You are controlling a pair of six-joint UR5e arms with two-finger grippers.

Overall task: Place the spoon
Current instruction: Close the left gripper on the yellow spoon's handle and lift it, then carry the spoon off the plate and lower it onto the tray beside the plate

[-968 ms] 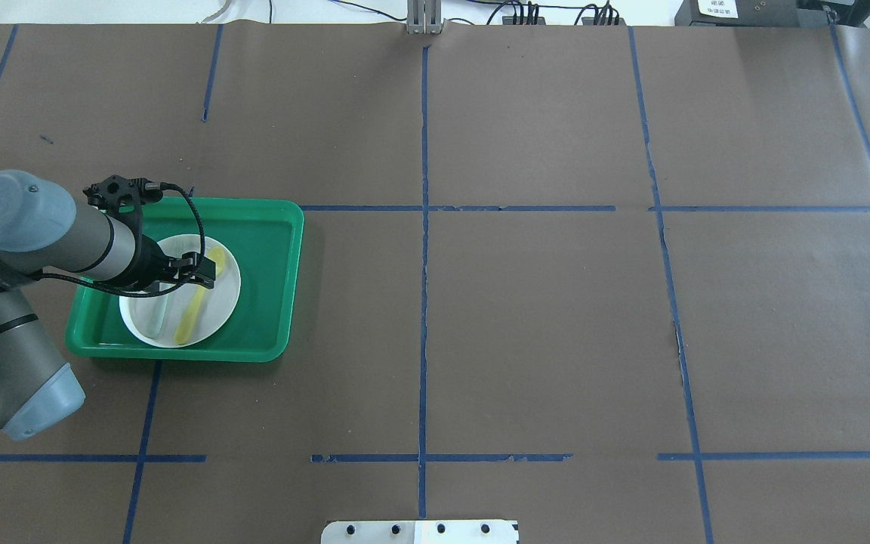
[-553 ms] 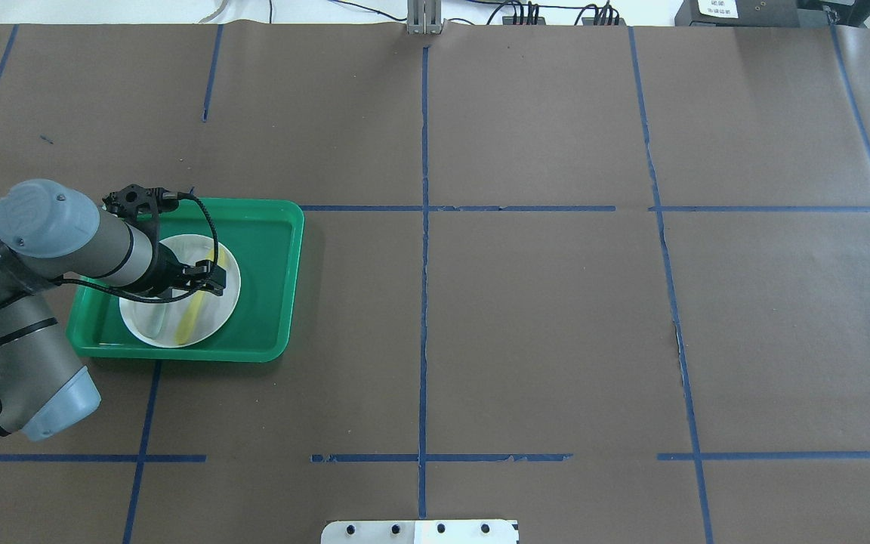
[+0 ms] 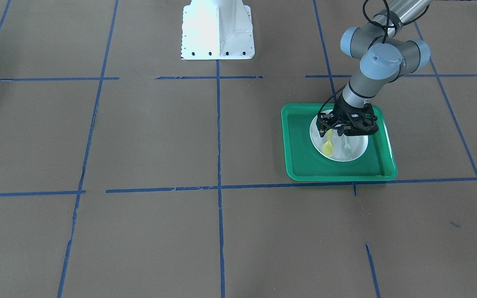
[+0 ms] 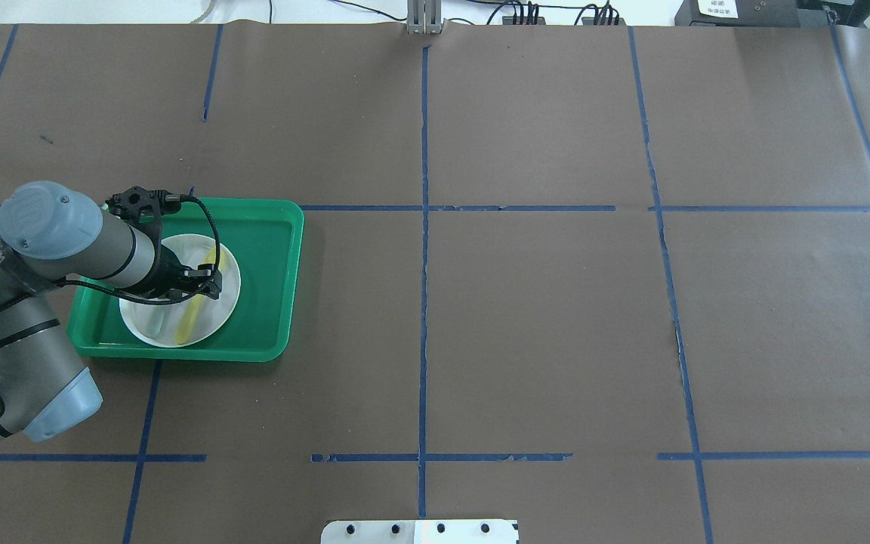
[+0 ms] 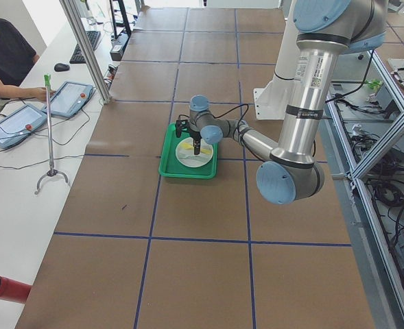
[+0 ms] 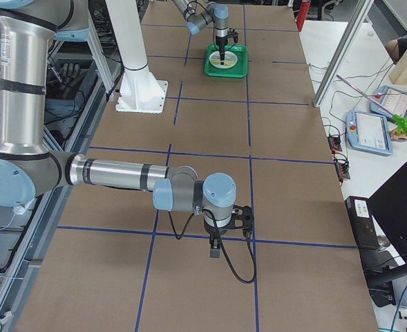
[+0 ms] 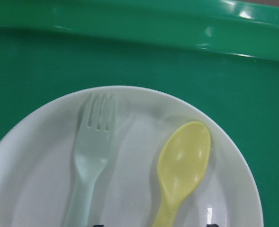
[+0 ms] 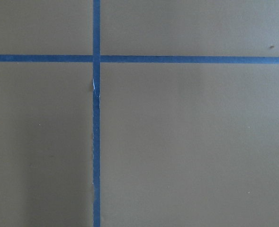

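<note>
Pale yellow oval-bowled spoon (image 7: pixel 184 156) lies on plate (image 7: pixel 35 165); left gripper (image 4: pixel 208 281), spread wide, straddles handle, holding nothing.

The long table (image 4: pixel 556 325) is covered edge to edge in brown paper, marked off into big rectangles with blue tape (image 4: pixel 424 302). Along one side runs a white desk (image 5: pixel 16 185) carrying a pair of tablets (image 5: pixel 68 98), a keyboard (image 5: pixel 92 40), a mouse (image 5: pixel 62 66) and a thin metal stand (image 5: pixel 49 137) with a green tip. A slanted aluminium post (image 5: pixel 85 48) rises between desk and table. On the opposite side an aluminium frame (image 5: pixel 387 137) holds tangled cables. Toward the desk's other end sits a black monitor (image 6: pixel 400 214). The light is bright and even, the shadows soft.
</note>
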